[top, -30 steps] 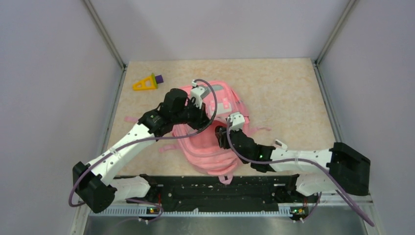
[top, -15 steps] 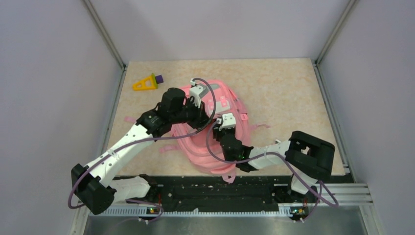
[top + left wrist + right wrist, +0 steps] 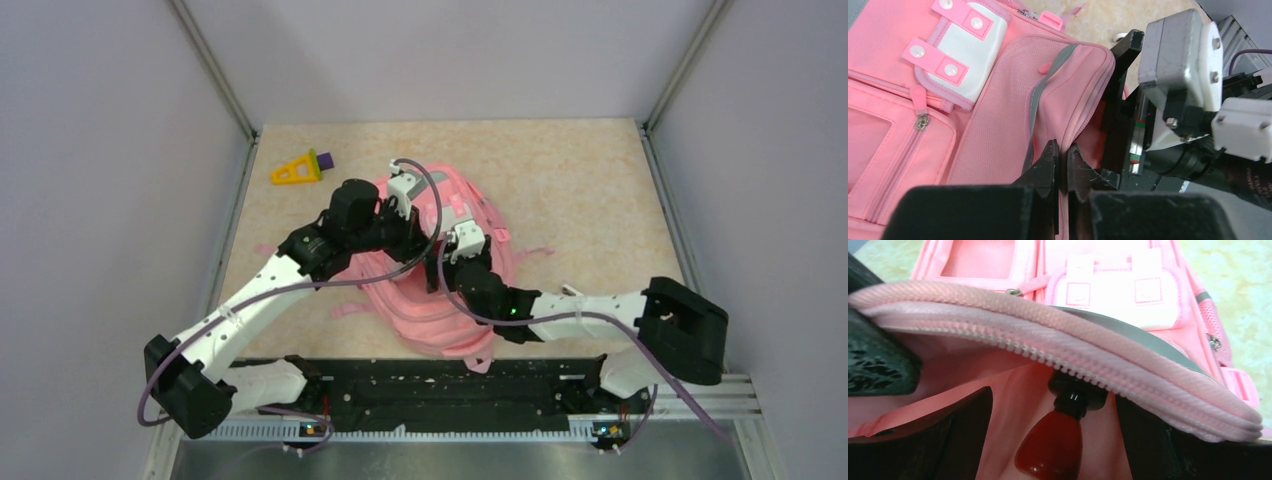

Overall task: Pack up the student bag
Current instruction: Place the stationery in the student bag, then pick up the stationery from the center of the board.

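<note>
Pinching student bag (image 3: 993, 130) rim in left jaws, right jaws spread, red object (image 3: 1050, 447) obscured

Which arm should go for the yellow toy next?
Right, probably. The right fingers stand open inside the bag, while the left fingers are shut on its zipper edge, holding it open. The yellow toy lies nearer the left, though.

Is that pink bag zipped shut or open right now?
Open. The bag has its zipper edge lifted, with pink lining showing underneath; the left gripper pinches that edge.
</note>
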Controlling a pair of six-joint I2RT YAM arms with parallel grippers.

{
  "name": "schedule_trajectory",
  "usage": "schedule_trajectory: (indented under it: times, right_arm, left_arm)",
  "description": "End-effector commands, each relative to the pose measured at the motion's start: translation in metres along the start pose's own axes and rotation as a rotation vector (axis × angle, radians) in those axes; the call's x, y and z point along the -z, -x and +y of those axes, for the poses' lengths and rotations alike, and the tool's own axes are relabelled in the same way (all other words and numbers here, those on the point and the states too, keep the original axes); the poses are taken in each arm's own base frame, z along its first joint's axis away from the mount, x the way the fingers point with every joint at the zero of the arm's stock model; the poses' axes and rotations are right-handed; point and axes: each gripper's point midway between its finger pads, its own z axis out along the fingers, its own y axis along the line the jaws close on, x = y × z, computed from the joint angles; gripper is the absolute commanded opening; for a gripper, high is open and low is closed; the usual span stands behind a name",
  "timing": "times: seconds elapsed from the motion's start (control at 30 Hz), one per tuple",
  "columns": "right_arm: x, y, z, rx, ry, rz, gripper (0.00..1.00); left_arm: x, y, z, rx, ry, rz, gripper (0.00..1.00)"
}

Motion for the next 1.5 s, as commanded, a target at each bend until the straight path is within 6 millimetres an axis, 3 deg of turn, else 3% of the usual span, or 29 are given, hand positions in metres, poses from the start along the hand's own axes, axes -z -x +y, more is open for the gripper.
schedule_trajectory:
  times: [0.0, 0.1, 0.4, 0.6, 0.73, 0.83, 0.93, 1.1, 1.23, 1.33, 1.47]
  right_arm:
    - [0.027, 0.004, -0.007, -0.015, 0.057, 0.086, 0.91]
    - [0.043, 0.013, -0.013, -0.025, 0.070, 0.115, 0.99]
    - [0.076, 0.031, -0.034, 0.049, 0.042, 0.260, 0.99]
    - [0.100, 0.031, 0.020, 0.079, 0.424, 0.291, 0.99]
    - [0.098, 0.024, 0.043, 0.066, 0.538, 0.253, 0.97]
    - [0.099, 0.033, 0.057, 0.060, 0.594, 0.198, 0.96]
    - [0.099, 0.045, 0.056, 0.044, 0.578, 0.169, 0.97]
    - [0.100, 0.046, 0.031, 0.072, 0.461, 0.224, 0.97]
    - [0.105, 0.066, 0.006, -0.006, 0.381, 0.196, 0.99]
    - [0.091, 0.068, -0.036, -0.140, 0.224, 0.250, 0.99]
    - [0.076, 0.036, -0.104, -0.253, -0.013, 0.359, 0.99]
  left_arm:
    - [0.025, 0.063, -0.020, -0.093, -0.026, -0.220, 0.00]
    - [0.024, 0.060, -0.013, -0.089, 0.010, -0.210, 0.00]
    - [0.021, 0.055, 0.002, -0.080, 0.079, -0.197, 0.00]
    - [0.015, 0.051, 0.007, -0.049, 0.096, -0.184, 0.00]
    - [-0.002, 0.044, -0.002, -0.005, 0.014, -0.146, 0.00]
    - [-0.012, 0.032, 0.010, 0.010, 0.057, -0.098, 0.00]
    - [-0.014, 0.028, 0.035, 0.028, 0.185, -0.079, 0.00]
    - [0.001, 0.031, 0.084, 0.106, 0.395, -0.108, 0.00]
    - [0.012, 0.034, 0.107, 0.142, 0.475, -0.138, 0.00]
    - [0.018, 0.037, 0.112, 0.148, 0.487, -0.154, 0.00]
    - [0.024, 0.041, 0.110, 0.131, 0.486, -0.177, 0.00]
